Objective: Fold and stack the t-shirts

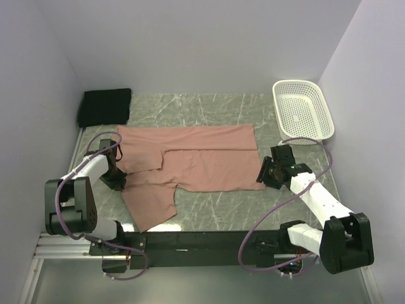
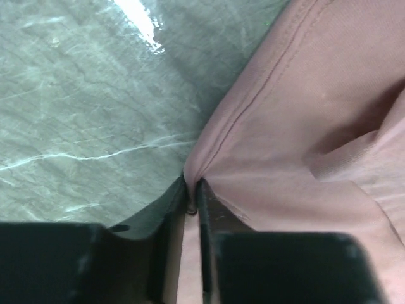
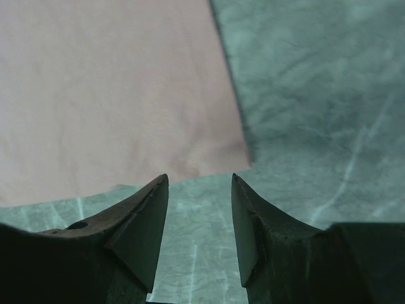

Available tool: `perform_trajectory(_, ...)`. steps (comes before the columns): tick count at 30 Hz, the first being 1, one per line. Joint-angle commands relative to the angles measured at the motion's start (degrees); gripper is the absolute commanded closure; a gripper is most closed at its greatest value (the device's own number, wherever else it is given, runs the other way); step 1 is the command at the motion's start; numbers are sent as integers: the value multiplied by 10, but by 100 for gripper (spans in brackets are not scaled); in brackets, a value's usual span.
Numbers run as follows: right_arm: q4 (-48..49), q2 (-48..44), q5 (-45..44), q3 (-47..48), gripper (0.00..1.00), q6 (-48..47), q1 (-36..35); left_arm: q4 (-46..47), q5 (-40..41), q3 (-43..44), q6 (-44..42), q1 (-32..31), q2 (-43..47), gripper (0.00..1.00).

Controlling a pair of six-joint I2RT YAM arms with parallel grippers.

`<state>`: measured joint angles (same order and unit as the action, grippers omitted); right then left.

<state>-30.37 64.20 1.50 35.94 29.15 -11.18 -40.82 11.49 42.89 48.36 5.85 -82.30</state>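
The salmon-pink t-shirt [image 1: 196,161] lies partly folded across the middle of the marble table, one flap hanging toward the front left. No print shows. My left gripper [image 1: 118,170] is at its left edge, shut on a pinch of the pink fabric [image 2: 266,158] in the left wrist view. My right gripper [image 1: 262,172] is open and empty just off the shirt's right edge; its wrist view shows the shirt's corner [image 3: 126,95] just ahead of the fingertips [image 3: 158,190]. The folded black t-shirt [image 1: 105,106] lies at the back left corner.
A white plastic mesh basket [image 1: 302,117] stands at the back right. White walls close in the table on the left, back and right. The black rail [image 1: 190,240] with the arm bases runs along the front edge.
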Motion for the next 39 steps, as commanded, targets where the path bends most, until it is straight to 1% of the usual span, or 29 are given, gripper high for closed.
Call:
perform_trajectory(1,-28,-15,-30,-11,47,9,14,-6,6,-14,-22,2,-26,87)
perform_trajectory(2,-32,-11,-30,-8,45,13,14,-2,1,-16,-24,2,-28,93)
perform_trajectory(3,-40,-8,-30,-6,41,22,15,-1,-1,-17,-26,3,-30,96)
perform_trajectory(4,-44,-2,-29,-4,41,25,15,1,-1,-17,-27,2,-32,99)
perform_trajectory(8,-49,26,-37,-6,40,35,15,2,-3,-14,-33,3,-35,99)
perform_trajectory(13,-27,41,-34,-14,41,56,17,1,-9,-13,-36,2,-23,99)
perform_trajectory(17,-22,68,-55,-11,42,59,17,1,-17,-9,-40,4,-22,99)
perform_trajectory(24,9,97,-53,-21,44,77,17,-3,-21,-4,-41,6,-22,99)
perform_trajectory(34,9,88,-49,-12,46,86,16,-7,-31,0,-44,13,-25,99)
perform_trajectory(39,8,110,-59,-12,47,86,17,-12,-28,3,-42,14,-27,99)
